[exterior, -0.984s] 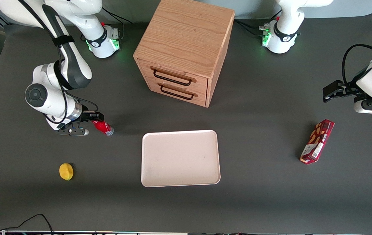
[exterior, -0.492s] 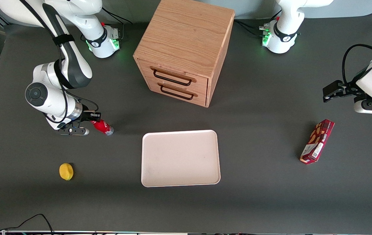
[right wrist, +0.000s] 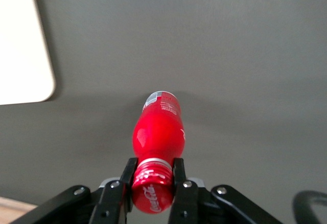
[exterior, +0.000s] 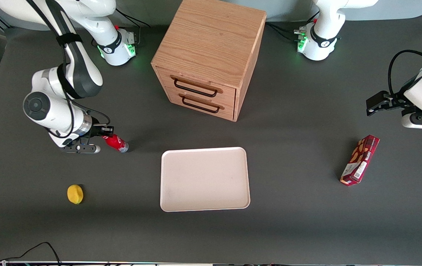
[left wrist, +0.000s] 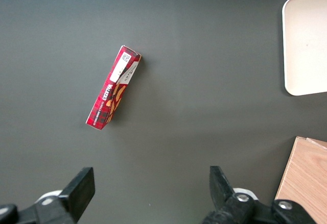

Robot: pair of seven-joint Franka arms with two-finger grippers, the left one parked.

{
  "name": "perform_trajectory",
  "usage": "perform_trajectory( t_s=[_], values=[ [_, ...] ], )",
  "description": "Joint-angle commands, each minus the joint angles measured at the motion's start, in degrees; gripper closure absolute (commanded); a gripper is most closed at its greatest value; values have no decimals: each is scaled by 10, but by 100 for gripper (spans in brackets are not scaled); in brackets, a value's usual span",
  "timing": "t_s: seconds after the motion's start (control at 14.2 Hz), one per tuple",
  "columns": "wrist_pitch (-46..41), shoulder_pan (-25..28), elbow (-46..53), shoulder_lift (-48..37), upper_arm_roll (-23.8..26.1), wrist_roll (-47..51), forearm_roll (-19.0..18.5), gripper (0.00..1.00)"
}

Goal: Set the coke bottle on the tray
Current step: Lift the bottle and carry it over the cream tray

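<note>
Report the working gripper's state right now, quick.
Right gripper: jaws shut on the coke bottle at its cap, above the table toward the working arm's end, not yet over the tray.

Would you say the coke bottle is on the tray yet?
No. The bottle hangs apart from the tray, and the pincer is shut on its cap.

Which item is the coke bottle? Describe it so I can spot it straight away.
Start at the wooden drawer cabinet, then come nearer the camera to the tray. Beside the tray, toward the working arm's end, the gripper pinches the coke bottle at its cap. It is tiny, red, white-lettered, unlike the yellow ball.
</note>
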Motion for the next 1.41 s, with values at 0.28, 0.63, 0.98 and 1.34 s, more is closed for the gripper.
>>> perform_trajectory(
  t_s=[0.28,0.63,0.98,1.34],
  values=[
    [-74,32,175,13,42,74,-28,100],
    [-73,97,321,108,41,118,-60,100],
    [-73,118,442,223,37,120,-58,100],
    [-78,135,464,276,35,120,-53,100]
  ],
)
